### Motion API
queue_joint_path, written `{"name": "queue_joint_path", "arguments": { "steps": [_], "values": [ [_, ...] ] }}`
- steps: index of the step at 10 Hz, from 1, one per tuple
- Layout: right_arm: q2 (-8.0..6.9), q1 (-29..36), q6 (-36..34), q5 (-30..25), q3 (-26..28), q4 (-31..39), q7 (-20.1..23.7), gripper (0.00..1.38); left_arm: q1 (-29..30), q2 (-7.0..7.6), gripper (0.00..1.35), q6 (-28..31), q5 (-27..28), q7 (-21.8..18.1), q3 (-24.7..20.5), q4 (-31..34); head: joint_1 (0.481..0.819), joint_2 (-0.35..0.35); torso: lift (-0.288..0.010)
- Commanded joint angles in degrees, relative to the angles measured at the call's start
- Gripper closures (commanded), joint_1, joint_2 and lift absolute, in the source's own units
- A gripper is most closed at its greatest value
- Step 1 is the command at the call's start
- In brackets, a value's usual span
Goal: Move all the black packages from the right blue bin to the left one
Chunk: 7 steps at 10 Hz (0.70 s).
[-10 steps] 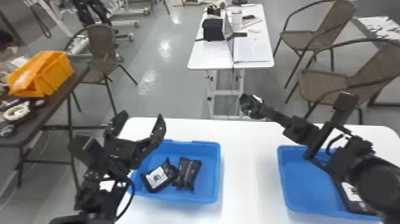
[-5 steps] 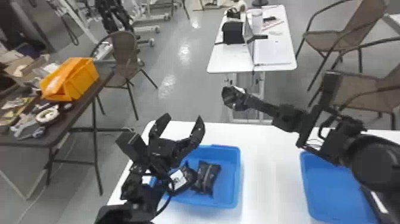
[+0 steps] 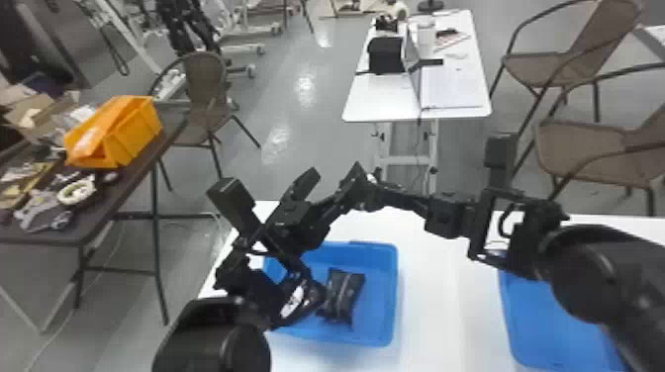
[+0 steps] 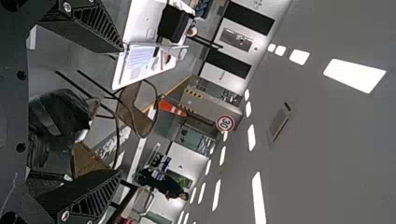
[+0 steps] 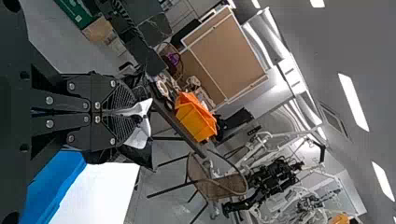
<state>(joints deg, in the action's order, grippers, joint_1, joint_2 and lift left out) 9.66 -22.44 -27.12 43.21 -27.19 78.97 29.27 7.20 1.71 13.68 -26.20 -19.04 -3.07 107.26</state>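
The black package is up above the bench, near the left bin, its edge pinched in the closed jaws of the right gripper. It looks light and soft, a floppy pouch with slick film that could slide if nipped only at a corner; the left gripper, its jaws wide apart and holding nothing, would do best to close across the fuller free end, gently, before the other lets go. A second ago the grippers were well apart; now they nearly meet, the package lying by the left one's open jaws. The head view has swung leftward, so both bins sit farther right, and the two packages in the left bin remain there.
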Motion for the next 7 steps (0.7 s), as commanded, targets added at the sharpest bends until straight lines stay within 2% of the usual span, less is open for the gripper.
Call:
{"name": "queue_joint_path", "arguments": {
  "steps": [1, 3, 6, 7],
  "values": [
    [0.36, -1.1, 0.8, 0.5, -1.7, -0.4, 0.0, 1.18, -0.3, 0.22, 0.11, 2.9, -2.1, 0.9, 0.4, 1.6, 0.668, 0.239, 0.0],
    [0.54, -1.6, 0.8, 1.0, -2.3, -0.3, 0.0, 1.18, -0.5, 0.49, 0.11, 8.7, -2.1, 1.7, 0.1, 2.9, 0.665, 0.237, 0.0],
    [0.54, -1.7, 0.9, 2.0, -3.4, -0.1, 0.1, 1.18, -0.3, 0.4, 0.11, 12.9, -1.8, 3.2, -0.8, 4.0, 0.672, 0.242, 0.0],
    [0.54, -1.8, 0.9, 2.1, -3.4, -0.1, 0.1, 1.18, -0.3, 0.4, 0.11, 12.4, -2.0, 3.3, -0.9, 4.1, 0.676, 0.247, 0.0]
  ]
}}
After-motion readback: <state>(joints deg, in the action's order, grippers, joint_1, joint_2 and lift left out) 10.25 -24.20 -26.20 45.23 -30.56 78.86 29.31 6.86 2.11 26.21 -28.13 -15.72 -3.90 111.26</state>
